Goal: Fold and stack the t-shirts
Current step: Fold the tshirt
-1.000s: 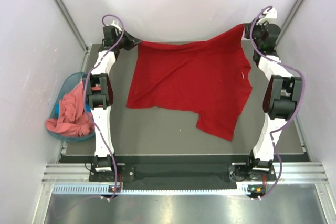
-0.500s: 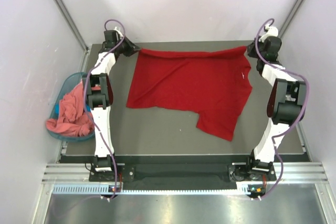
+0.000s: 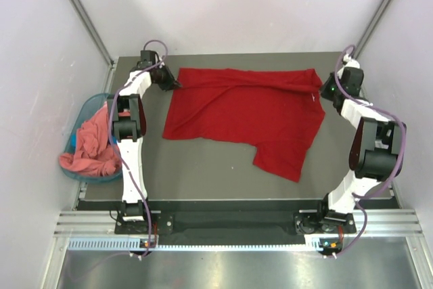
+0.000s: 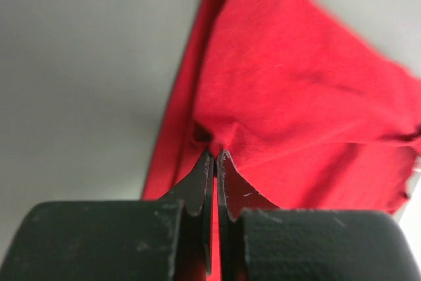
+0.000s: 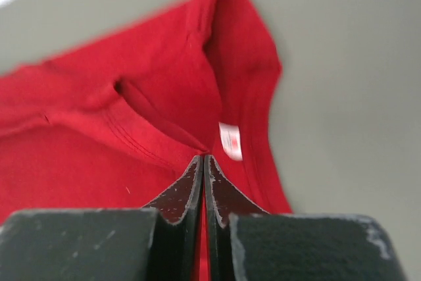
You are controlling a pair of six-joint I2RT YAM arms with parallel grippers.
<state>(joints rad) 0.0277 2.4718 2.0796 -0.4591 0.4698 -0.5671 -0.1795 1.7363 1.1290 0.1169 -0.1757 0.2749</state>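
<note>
left tool (image 4: 214,156) pinching an edge of the deep red soft cloth t-shirt (image 3: 243,109), right tool (image 5: 202,158) squeezed tight on its collar

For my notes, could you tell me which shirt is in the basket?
The pink shirt, bunched in the basket; the red shirt lies spread on the table.

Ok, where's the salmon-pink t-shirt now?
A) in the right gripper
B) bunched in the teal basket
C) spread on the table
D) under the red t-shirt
B: the salmon-pink t-shirt lies bunched in the teal basket left of the table; only the red t-shirt is on the table.
</note>
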